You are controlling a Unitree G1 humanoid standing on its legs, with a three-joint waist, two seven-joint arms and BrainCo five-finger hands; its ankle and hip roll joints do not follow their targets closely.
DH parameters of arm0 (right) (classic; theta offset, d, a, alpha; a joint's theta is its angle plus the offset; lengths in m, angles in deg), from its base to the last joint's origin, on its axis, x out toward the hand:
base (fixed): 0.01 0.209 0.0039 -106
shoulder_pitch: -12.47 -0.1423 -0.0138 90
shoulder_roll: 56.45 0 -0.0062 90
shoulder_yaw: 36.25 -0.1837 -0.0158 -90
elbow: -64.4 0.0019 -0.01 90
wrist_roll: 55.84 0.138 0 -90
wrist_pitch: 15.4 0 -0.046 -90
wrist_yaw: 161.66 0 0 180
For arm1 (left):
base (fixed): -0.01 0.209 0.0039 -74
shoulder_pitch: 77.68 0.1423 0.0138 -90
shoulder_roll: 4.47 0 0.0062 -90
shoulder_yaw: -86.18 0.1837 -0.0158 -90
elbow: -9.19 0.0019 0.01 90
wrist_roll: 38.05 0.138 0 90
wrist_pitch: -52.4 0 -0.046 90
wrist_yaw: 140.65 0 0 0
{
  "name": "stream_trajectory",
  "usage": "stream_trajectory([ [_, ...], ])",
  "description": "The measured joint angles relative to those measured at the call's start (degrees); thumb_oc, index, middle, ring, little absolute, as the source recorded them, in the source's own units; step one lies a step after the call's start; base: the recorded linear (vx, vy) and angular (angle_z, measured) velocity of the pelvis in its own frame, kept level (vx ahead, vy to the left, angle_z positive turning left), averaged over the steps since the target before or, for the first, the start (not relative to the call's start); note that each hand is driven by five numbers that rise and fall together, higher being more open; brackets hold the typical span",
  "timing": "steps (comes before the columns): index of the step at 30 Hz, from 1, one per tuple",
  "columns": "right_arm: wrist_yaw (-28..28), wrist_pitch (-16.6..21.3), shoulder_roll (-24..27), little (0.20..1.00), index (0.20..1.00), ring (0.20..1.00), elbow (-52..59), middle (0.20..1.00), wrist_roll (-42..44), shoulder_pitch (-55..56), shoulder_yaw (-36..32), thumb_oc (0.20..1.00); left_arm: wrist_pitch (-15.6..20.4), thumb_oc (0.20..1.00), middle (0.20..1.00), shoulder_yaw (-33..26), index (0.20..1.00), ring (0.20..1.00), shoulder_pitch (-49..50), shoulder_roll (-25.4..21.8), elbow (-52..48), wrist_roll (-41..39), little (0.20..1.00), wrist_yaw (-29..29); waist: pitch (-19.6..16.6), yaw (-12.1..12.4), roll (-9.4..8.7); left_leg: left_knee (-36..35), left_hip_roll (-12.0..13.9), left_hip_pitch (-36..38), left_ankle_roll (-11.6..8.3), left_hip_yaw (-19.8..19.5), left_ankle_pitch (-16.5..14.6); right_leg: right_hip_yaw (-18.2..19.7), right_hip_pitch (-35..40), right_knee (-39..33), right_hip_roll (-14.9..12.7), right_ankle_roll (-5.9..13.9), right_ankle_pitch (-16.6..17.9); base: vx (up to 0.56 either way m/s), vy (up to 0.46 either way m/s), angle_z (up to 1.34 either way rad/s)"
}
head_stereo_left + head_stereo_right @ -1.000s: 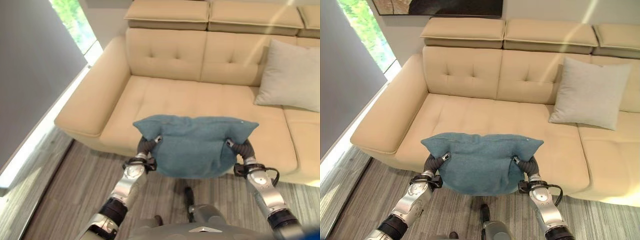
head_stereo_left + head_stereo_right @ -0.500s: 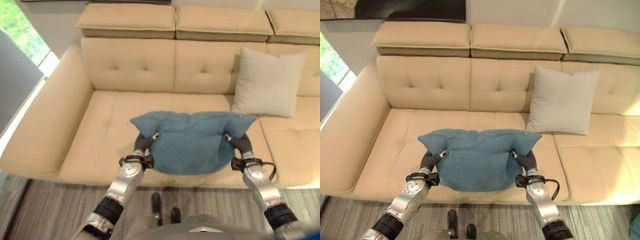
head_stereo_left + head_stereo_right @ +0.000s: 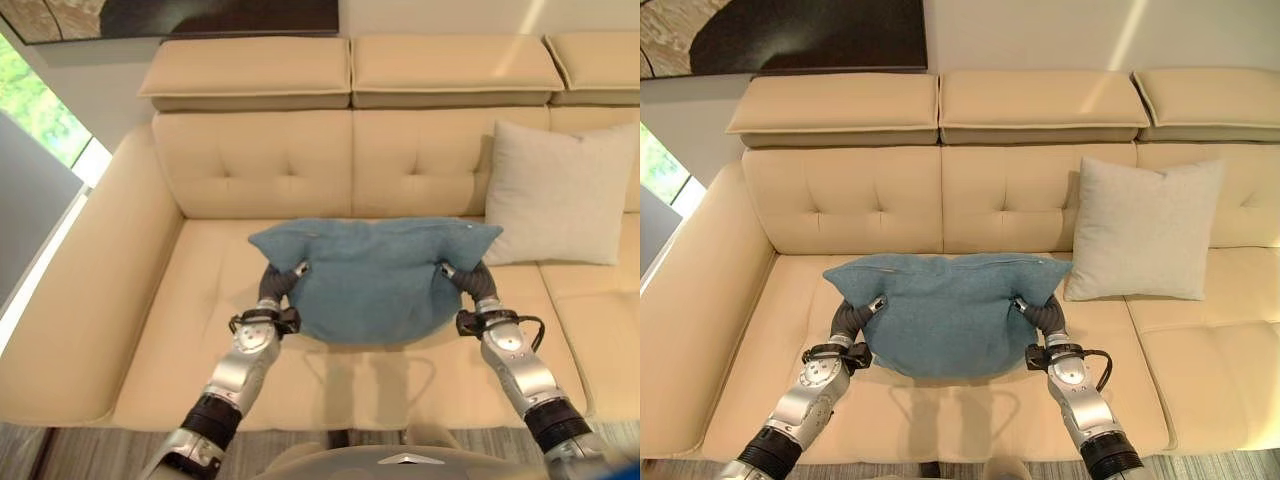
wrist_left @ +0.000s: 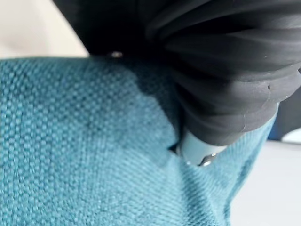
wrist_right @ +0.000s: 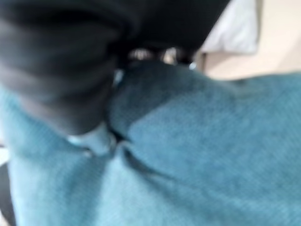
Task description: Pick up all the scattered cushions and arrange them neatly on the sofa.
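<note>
A teal cushion (image 3: 375, 280) hangs in the air above the left seat of the beige sofa (image 3: 250, 160). My left hand (image 3: 275, 285) grips its left side and my right hand (image 3: 472, 282) its right side. The cushion's upper corners flare out above both hands. Up close, my left hand (image 4: 221, 84) digs into the teal cloth (image 4: 70, 155), which creases around a finger. My right hand (image 5: 51, 70) presses into the cushion (image 5: 211, 141) the same way. A light grey cushion (image 3: 555, 195) leans upright against the sofa's backrest, to the right of the teal one.
The sofa's left armrest (image 3: 70, 300) runs along the left, with a bright window (image 3: 40, 120) beyond it. A dark picture (image 3: 790, 35) hangs on the wall above the headrests. The left seat (image 3: 190, 330) is bare near the armrest.
The whole view has shifted as I came nearer the sofa. The teal cushion now hangs over the seat instead of over its front edge and the floor. Both hands keep their hold.
</note>
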Motion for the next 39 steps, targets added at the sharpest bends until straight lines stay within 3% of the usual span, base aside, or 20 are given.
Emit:
stream_trajectory([
  [8,1.2,-0.5,0.2,0.2,0.2,0.2,3.0,0.2,-0.4,-1.7,-0.8,0.2,-0.1,0.2,0.2,-1.0,0.2,0.2,-2.8,-0.5,-1.1,0.5,0.2,0.6,-0.2,-1.1,-0.22,-0.3,1.1,-1.1,-1.09,0.0,-0.8,-1.1,-0.3,-0.3,0.8,-0.8,-0.5,0.0,-0.007,0.11],
  [14,3.7,-1.1,0.3,0.2,0.2,0.2,1.5,0.2,-0.3,-11.2,1.7,0.2,-0.1,0.2,0.2,-2.3,0.2,0.2,-9.9,-2.5,-0.7,0.4,0.2,5.0,-1.0,-1.2,-0.78,0.0,1.1,-4.9,-0.14,0.8,0.8,-0.8,-4.3,-0.2,0.8,-1.64,1.3,-0.06,0.015,-0.03],
  [22,6.9,-1.3,2.4,0.2,0.2,0.2,-7.6,0.2,0.9,-28.7,6.9,0.2,1.2,0.2,0.2,-0.5,0.2,0.2,-28.5,-7.3,9.9,-0.2,0.2,8.9,-1.1,-1.3,-1.28,0.0,0.7,-14.3,-0.09,1.6,2.8,-0.4,-14.0,0.0,0.5,-1.57,3.9,-0.08,0.015,-0.03],
  [27,7.7,-1.6,2.4,0.2,0.2,0.2,-12.2,0.2,1.7,-32.3,8.1,0.2,1.7,0.2,0.2,1.8,0.2,0.2,-32.3,-8.0,14.9,-0.3,0.2,9.1,-1.0,-1.1,-1.22,0.0,0.8,-17.9,-0.33,1.6,3.2,-0.4,-17.6,0.0,0.7,-1.85,4.2,-0.02,0.014,0.0],
  [32,7.6,-1.7,2.4,0.2,0.2,0.2,-16.3,0.2,2.6,-35.6,11.8,0.2,2.1,0.2,0.2,2.3,0.2,0.2,-33.9,-8.7,19.0,-0.9,0.2,9.1,1.1,-1.2,-1.05,0.0,0.8,-19.5,-0.41,1.9,3.4,-0.1,-19.3,0.0,0.8,-2.04,4.4,-0.04,0.004,-0.05],
  [34,7.4,-0.4,2.2,0.2,0.2,0.2,-16.5,0.2,3.6,-39.4,12.6,0.2,4.4,0.2,0.2,2.0,0.2,0.2,-35.7,-11.6,19.4,-2.5,0.2,8.4,3.0,-1.2,-1.16,0.2,0.8,-21.7,-0.58,3.0,3.5,0.9,-21.8,0.0,0.9,-2.11,5.0,-0.06,-0.004,-0.15],
  [39,7.4,-0.3,2.3,0.2,0.2,0.2,-19.3,0.2,3.5,-44.9,13.0,0.2,6.2,0.2,0.2,2.5,0.2,0.2,-42.0,-11.5,25.4,-4.9,0.2,8.1,3.9,-1.4,-1.18,0.1,1.2,-23.9,-0.8,2.9,3.8,0.8,-24.1,0.0,1.3,-2.12,5.1,0.0,-0.001,-0.01],
])
